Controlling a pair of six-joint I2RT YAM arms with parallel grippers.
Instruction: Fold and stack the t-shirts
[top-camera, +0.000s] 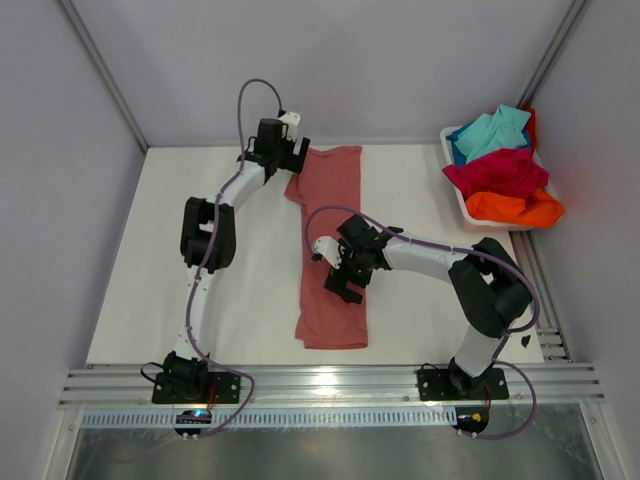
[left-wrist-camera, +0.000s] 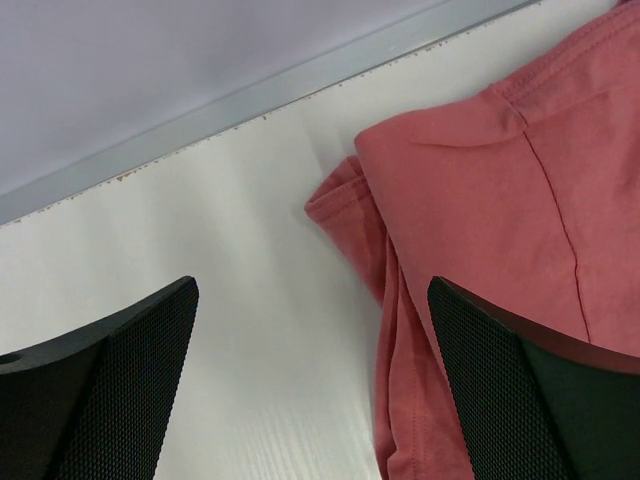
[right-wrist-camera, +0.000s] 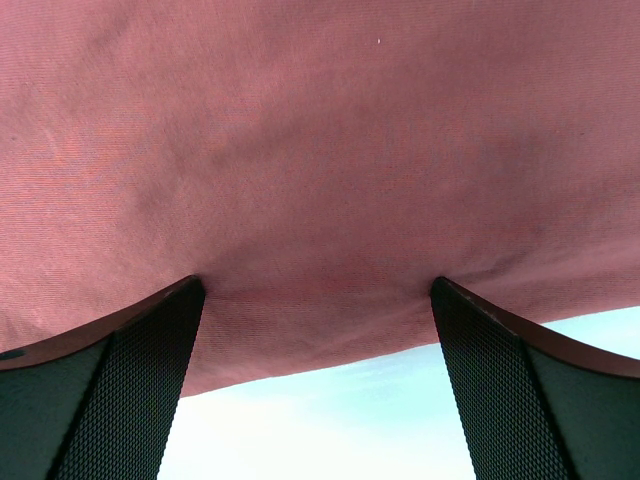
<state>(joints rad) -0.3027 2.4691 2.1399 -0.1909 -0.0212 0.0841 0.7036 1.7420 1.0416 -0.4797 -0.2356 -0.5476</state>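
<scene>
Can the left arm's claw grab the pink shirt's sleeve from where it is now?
Probably yes. The left claw hangs open right by the sleeve of the pink shirt, with only bare table beside it and nothing covering it.

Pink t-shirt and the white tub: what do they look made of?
Pink t-shirt: soft matte knit cloth, probably cotton jersey; fine weave, stitched seam and limp folds show. White tub: apparently rigid plastic, smooth finish, judging by its thin even rim.
</scene>
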